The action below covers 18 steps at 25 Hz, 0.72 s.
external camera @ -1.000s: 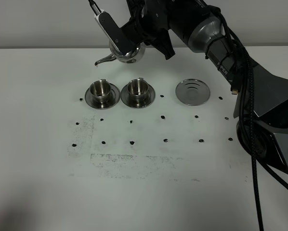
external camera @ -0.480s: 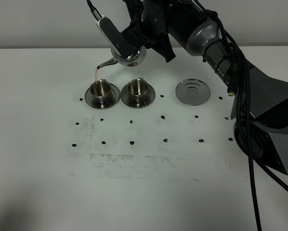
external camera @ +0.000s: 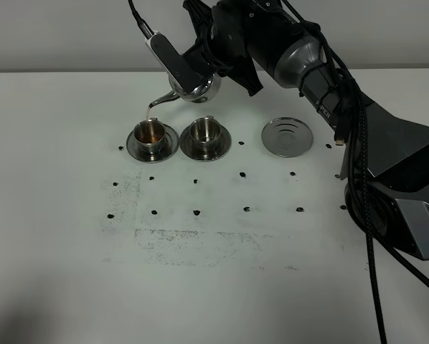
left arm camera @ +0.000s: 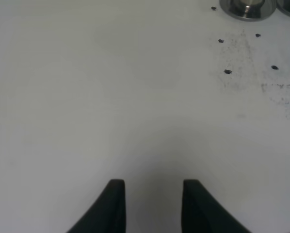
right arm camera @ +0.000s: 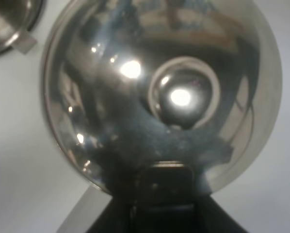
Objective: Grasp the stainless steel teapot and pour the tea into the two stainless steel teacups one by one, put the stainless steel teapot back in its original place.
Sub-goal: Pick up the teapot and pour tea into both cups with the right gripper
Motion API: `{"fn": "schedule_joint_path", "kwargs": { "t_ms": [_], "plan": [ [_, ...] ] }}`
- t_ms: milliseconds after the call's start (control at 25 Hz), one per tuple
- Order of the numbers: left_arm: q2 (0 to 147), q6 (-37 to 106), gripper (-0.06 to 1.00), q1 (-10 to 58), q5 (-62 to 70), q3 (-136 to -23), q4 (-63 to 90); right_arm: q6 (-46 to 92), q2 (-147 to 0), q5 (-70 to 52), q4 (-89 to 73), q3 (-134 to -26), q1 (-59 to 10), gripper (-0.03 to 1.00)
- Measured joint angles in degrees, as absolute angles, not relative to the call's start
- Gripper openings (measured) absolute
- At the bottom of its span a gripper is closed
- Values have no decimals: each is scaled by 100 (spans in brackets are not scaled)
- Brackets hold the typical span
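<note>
My right gripper (external camera: 200, 64) is shut on the stainless steel teapot (external camera: 195, 84) and holds it tilted above the table, spout (external camera: 157, 102) down over the left teacup (external camera: 151, 132). That cup holds reddish-brown tea (external camera: 151, 130). The right teacup (external camera: 204, 131) stands beside it on its own saucer. The round steel disc (external camera: 287, 135) lies bare to the right. The right wrist view is filled by the teapot's domed lid and knob (right arm camera: 183, 94). My left gripper (left arm camera: 152, 194) is open over bare table, with two cup saucers (left arm camera: 245, 8) at the picture's edge.
The white table (external camera: 200, 272) carries a grid of small black dots (external camera: 244, 174) and a scuffed patch (external camera: 193, 244). The right arm's black body and cables (external camera: 372, 179) stretch along the right side.
The teapot has tipped further and shifted slightly. A stream of tea ran into the left cup half a second ago; now that cup shows brown liquid.
</note>
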<state>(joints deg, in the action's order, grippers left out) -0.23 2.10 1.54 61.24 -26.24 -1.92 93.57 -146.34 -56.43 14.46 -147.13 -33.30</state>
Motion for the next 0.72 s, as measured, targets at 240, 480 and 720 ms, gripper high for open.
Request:
{"fn": "schedule_joint_path", "kwargs": {
  "t_ms": [240, 480, 720],
  "plan": [
    [-23, 210, 28, 154, 6124, -2624, -192, 9357, -14693, -5636, 1580, -14713, -3368, 22],
    [-23, 210, 28, 154, 6130, -2624, -192, 9352, -14758, -5630, 1665, -14713, -3453, 22],
    [-23, 210, 28, 154, 6130, -2624, -192, 9352, -14758, -5588, 1797, -14713, -3488, 22]
  ]
}}
